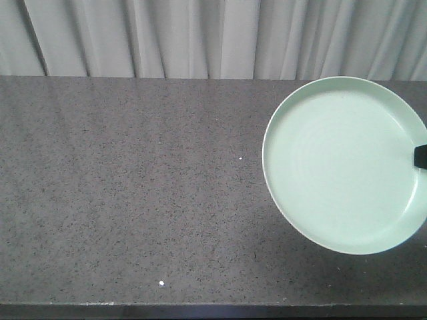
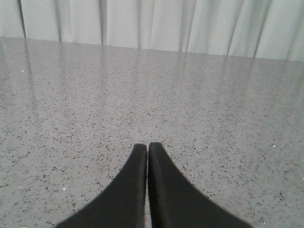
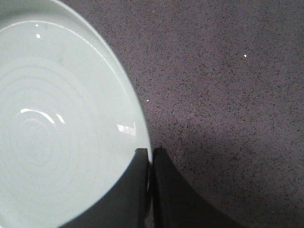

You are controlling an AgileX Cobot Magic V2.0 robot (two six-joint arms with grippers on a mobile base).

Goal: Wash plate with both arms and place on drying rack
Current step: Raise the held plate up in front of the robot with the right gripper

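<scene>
Two hands, and only one has work: our right hand (image 3: 151, 151) is clamped on the rim of the plate (image 1: 340, 167), one finger lying over the inner face and the other outside the edge, with the rim running into the gap between them. The plate sits at the right end of the worktop (image 1: 133, 187), about midway between its far and near edges. Its ringed face is turned up, and the grip is on the side nearest the right end. A soft shadow (image 1: 293, 267) spreads below it on the stone, so we judge it to be lifted rather than resting, though we cannot be sure it clears the surface all round. Our left hand (image 2: 147, 146) is empty, its fingers pressed together over bare stone. The plate does not show in its wrist view, so it must lie off to that hand's right, with the free rim on the side toward it. Being round, the plate has no long axis to line up with; what matters is that open left rim, which the left hand would have to open and reach across to take. The worktop is dark speckled grey, glossy, with a few white flecks, and a pale pleated curtain (image 1: 200, 37) hangs behind the far edge. We see no rack or sink.
</scene>
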